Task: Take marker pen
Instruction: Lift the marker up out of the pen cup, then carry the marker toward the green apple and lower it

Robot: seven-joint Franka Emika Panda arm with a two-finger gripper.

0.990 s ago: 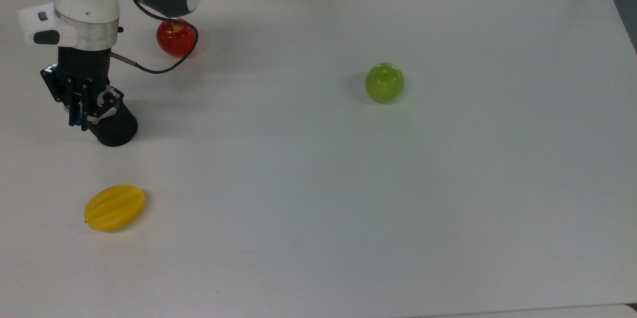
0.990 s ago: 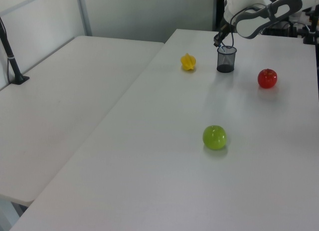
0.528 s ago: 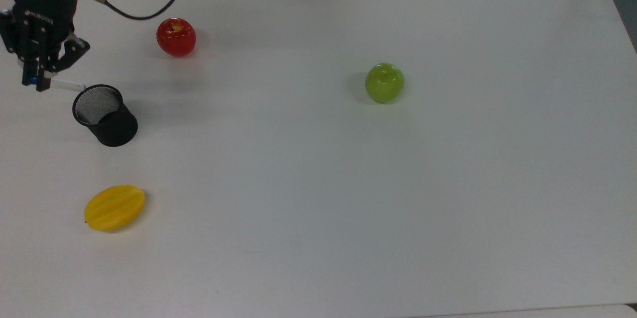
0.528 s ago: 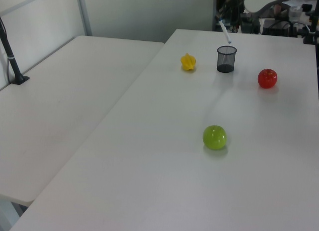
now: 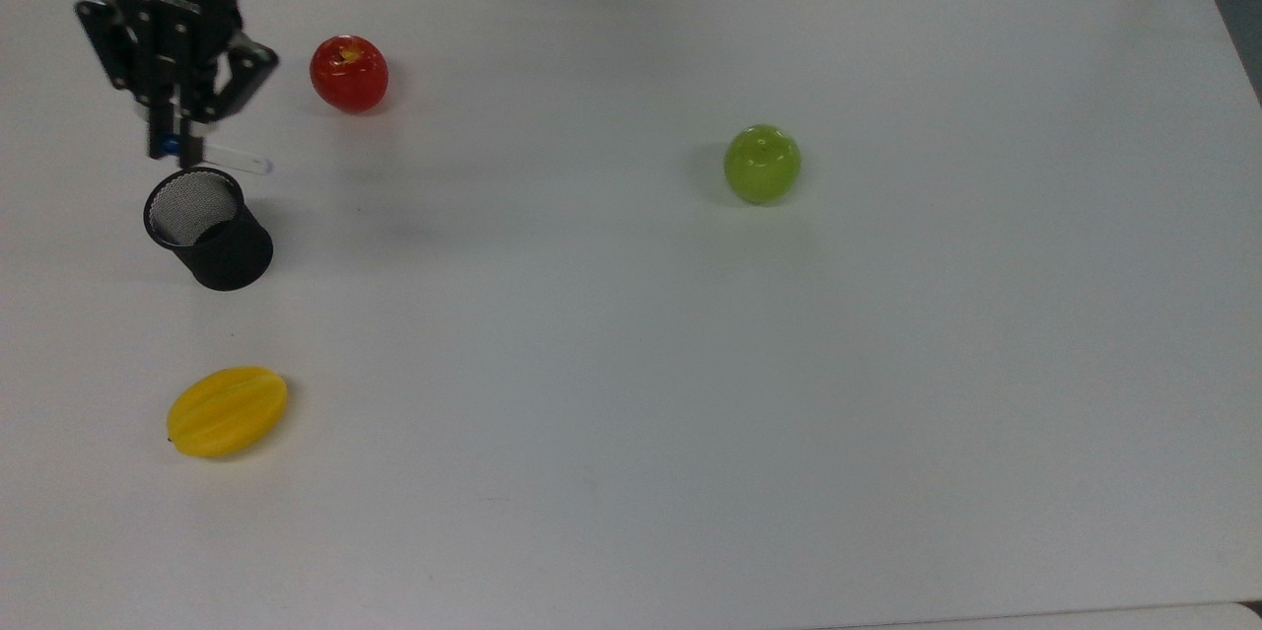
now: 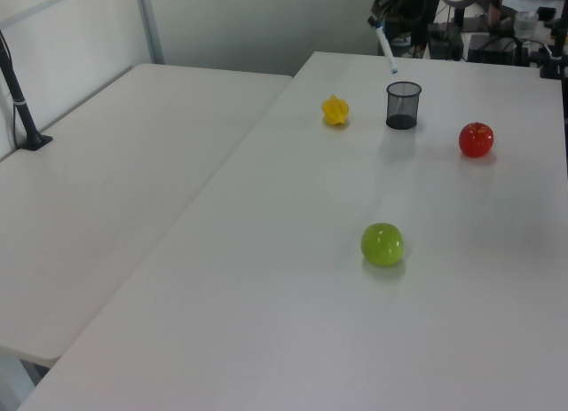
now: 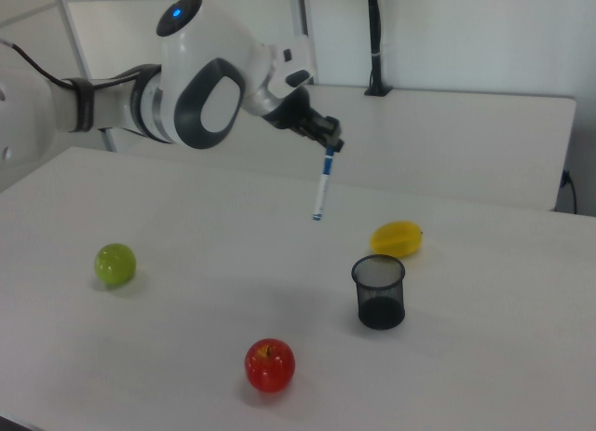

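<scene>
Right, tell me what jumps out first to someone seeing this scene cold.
The gripper holding the marker in the air, hanging tilted above the table, near the black mesh cup. Then the bright fruit scattered on the white top: a red apple and a yellow fruit towards the top view's left, and a green apple alone nearer the middle.

A robotics lab is showing itself here: a white robot arm is reaching over bare white tables, toy fruit is lying scattered, and cabled equipment is crowding the left view's upper right.
</scene>
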